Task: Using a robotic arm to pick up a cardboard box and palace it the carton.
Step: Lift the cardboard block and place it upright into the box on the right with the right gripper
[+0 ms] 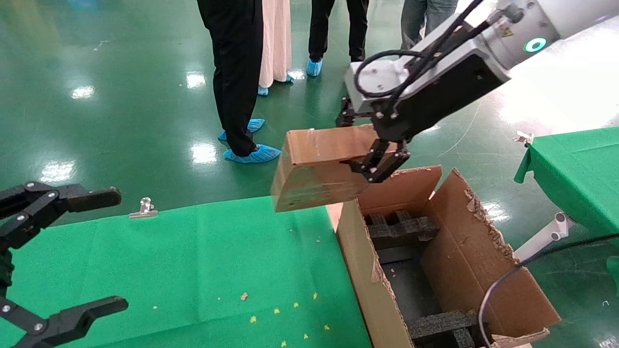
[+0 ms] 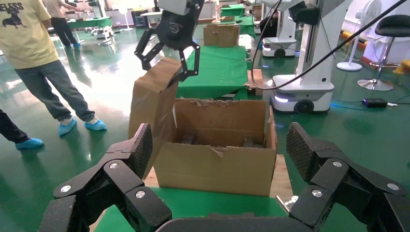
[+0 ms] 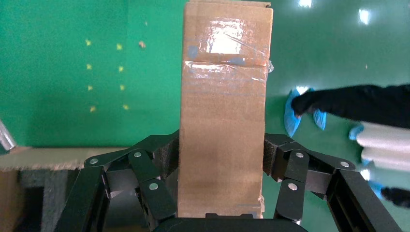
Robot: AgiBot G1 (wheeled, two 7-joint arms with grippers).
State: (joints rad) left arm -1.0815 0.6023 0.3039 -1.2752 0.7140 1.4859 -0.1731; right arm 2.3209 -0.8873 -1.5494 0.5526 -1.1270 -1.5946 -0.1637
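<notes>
The cardboard box (image 1: 316, 166) hangs clamped in your right end effector (image 1: 372, 164), by the far left corner of the carton (image 1: 367, 285); next, carry it over the opening and lower it.

A green cloth-covered table (image 1: 193, 251) is carrying a silver metal clip (image 1: 143, 208) and scattered yellow paper scraps (image 1: 276, 311)
</notes>
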